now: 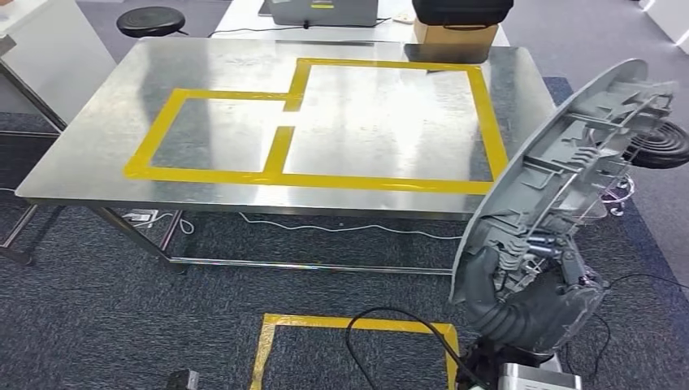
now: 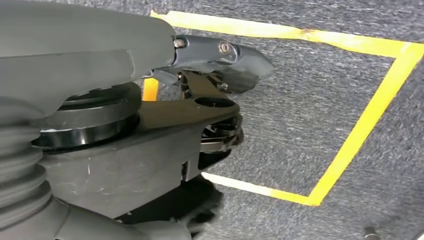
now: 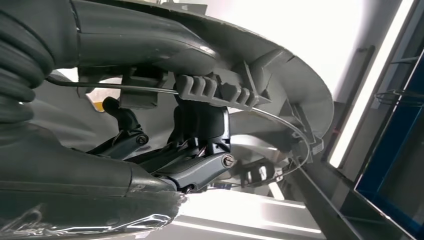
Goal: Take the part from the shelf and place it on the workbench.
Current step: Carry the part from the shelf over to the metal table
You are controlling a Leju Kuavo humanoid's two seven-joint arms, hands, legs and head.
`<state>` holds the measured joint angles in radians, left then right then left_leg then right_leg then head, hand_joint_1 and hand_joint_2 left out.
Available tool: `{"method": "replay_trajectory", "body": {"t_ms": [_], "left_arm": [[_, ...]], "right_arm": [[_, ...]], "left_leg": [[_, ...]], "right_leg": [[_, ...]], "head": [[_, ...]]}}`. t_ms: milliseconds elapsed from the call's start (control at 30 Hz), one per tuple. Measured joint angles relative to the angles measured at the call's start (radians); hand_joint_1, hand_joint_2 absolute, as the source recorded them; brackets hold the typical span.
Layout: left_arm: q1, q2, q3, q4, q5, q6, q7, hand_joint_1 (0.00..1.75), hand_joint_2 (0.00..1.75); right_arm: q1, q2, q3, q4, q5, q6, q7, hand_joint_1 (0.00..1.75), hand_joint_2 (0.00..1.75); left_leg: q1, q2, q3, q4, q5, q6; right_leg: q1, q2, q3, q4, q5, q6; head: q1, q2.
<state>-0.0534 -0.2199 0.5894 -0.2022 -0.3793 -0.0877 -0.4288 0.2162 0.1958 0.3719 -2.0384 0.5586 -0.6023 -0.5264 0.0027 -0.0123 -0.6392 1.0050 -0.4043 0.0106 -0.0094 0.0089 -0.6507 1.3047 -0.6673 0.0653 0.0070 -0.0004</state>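
Note:
A long grey curved plastic part with ribs and a thin wire stands tilted at the right, off the workbench's right front corner. My right hand grips its lower end from below. In the right wrist view the part's ribbed inside arches over my right hand's dark fingers, which wrap a rib of it. The steel workbench carries yellow tape outlines of two adjoining rectangles. In the left wrist view my left hand hangs over the carpet with fingers curled in and nothing in it.
A yellow tape square marks the carpet before the bench, with a black cable crossing it. A cardboard box and a black stool stand behind the bench. A white cable lies under it.

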Motion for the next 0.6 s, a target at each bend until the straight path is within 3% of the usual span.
{"method": "replay_trajectory", "body": {"t_ms": [33,67,100,167,267,333,400,467,500,533,600], "left_arm": [[0.001,0.0,0.001,0.0,0.0,0.0,0.0,0.0,1.75],[0.002,-0.001,0.001,0.0,0.0,0.0,0.0,0.0,1.75],[0.002,-0.001,0.002,0.0,0.0,0.0,0.0,0.0,1.75],[0.001,-0.001,0.003,0.0,0.0,-0.003,0.0,0.0,1.75],[0.001,0.0,0.01,0.0,0.0,-0.008,0.0,0.0,1.75],[0.001,0.0,0.016,0.0,0.0,-0.012,-0.001,0.0,1.75],[0.001,0.0,0.019,0.0,0.0,-0.016,-0.002,0.0,1.75],[0.002,0.0,0.021,0.0,0.0,-0.018,-0.003,0.0,1.75],[0.002,0.0,0.021,0.0,0.0,-0.018,-0.003,0.0,1.75],[0.002,0.0,0.021,0.0,0.0,-0.018,-0.003,0.0,1.75],[0.002,0.0,0.022,0.0,-0.001,-0.018,-0.003,0.0,1.75]], "right_arm": [[0.0,0.0,0.0,0.001,0.0,0.0,0.0,1.75,1.75],[-0.001,0.0,0.0,0.002,0.0,0.0,0.0,1.75,1.75],[-0.002,0.0,0.0,0.002,0.0,0.0,0.0,1.75,1.75],[-0.004,0.0,0.001,0.002,0.0,0.0,0.0,1.75,1.75],[-0.006,0.0,0.004,0.004,-0.001,0.0,-0.001,1.75,1.75],[-0.006,0.0,0.005,0.005,-0.001,0.0,-0.002,1.75,1.75],[-0.007,0.0,0.006,0.005,-0.001,0.0,-0.003,1.75,1.75],[-0.007,0.0,0.006,0.006,-0.001,0.001,-0.004,1.75,1.75],[-0.007,0.0,0.006,0.006,-0.001,0.001,-0.004,1.75,1.75],[-0.007,0.0,0.006,0.007,-0.001,0.001,-0.004,1.75,1.75],[-0.007,0.0,0.006,0.008,-0.002,0.001,-0.004,1.75,1.75]], "left_leg": [[0.0,-0.001,0.004,0.0,-0.003,-0.001],[0.001,-0.003,0.009,0.0,-0.006,-0.003],[0.001,-0.005,0.015,0.001,-0.009,-0.007],[-0.002,-0.007,0.019,0.006,-0.015,-0.017],[-0.004,-0.007,0.018,0.006,-0.012,-0.032],[-0.002,-0.005,0.012,0.02,-0.026,-0.042],[-0.001,-0.001,-0.026,0.107,-0.079,-0.051],[0.0,0.0,-0.087,0.238,-0.136,-0.057],[0.0,0.0,-0.105,0.277,-0.144,-0.057],[0.0,0.0,-0.106,0.28,-0.133,-0.056],[0.0,0.0,-0.056,0.183,-0.072,-0.052]], "right_leg": [[-0.001,0.0,-0.007,-0.009,0.025,0.001],[-0.002,-0.001,0.004,-0.055,0.067,0.003],[-0.004,-0.003,0.027,-0.123,0.114,0.004],[-0.006,-0.002,0.068,-0.232,0.171,0.001],[-0.004,0.005,0.075,-0.258,0.182,-0.021],[-0.005,0.005,0.075,-0.261,0.186,-0.034],[-0.007,0.002,0.076,-0.262,0.187,-0.043],[-0.007,0.001,0.076,-0.262,0.186,-0.047],[-0.007,0.001,0.076,-0.262,0.186,-0.047],[-0.007,0.001,0.077,-0.262,0.185,-0.047],[-0.008,0.003,0.081,-0.262,0.184,-0.045]], "head": [[0.001,0.0],[0.001,0.0],[0.002,0.0],[0.003,0.0],[0.002,0.0],[0.0,0.0],[-0.004,0.0],[-0.006,0.0],[-0.006,0.0],[-0.006,0.0],[-0.006,0.0]]}}
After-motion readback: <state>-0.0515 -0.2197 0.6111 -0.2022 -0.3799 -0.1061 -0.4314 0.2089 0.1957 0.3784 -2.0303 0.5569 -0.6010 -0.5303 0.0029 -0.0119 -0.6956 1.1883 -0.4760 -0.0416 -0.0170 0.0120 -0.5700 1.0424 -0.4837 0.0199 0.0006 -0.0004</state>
